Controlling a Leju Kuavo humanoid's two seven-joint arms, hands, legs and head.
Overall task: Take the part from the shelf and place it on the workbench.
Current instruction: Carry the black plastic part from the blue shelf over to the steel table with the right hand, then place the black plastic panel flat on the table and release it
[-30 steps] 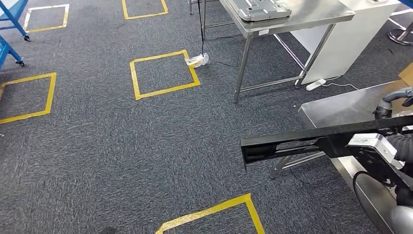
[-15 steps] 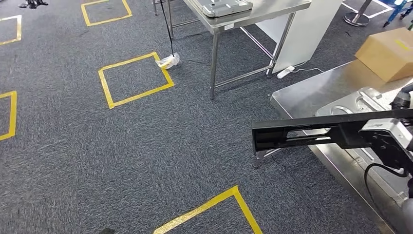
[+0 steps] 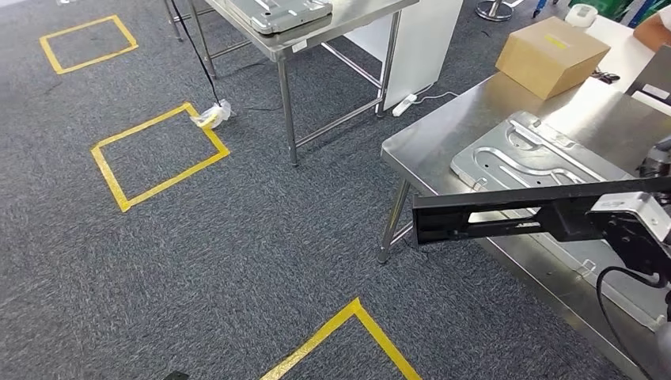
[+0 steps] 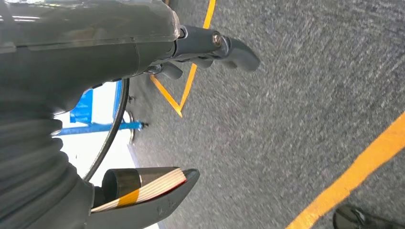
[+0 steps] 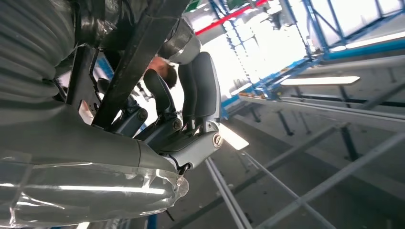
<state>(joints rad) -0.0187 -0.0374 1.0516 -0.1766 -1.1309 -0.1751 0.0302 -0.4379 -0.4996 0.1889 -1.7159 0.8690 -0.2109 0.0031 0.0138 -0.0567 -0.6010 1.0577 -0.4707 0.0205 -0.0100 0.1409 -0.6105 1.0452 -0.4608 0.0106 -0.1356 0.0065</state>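
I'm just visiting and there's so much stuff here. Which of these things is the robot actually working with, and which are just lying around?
Part of the job:
- long black part, held by the right hand
- steel workbench it goes onto

Just lying about:
- pressed metal panel on the workbench
- cardboard box
- second steel table
- yellow tape squares on the carpet
- power strip

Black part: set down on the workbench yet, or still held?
Held. The right hand grips the black part, which juts level past the workbench edge over carpet.
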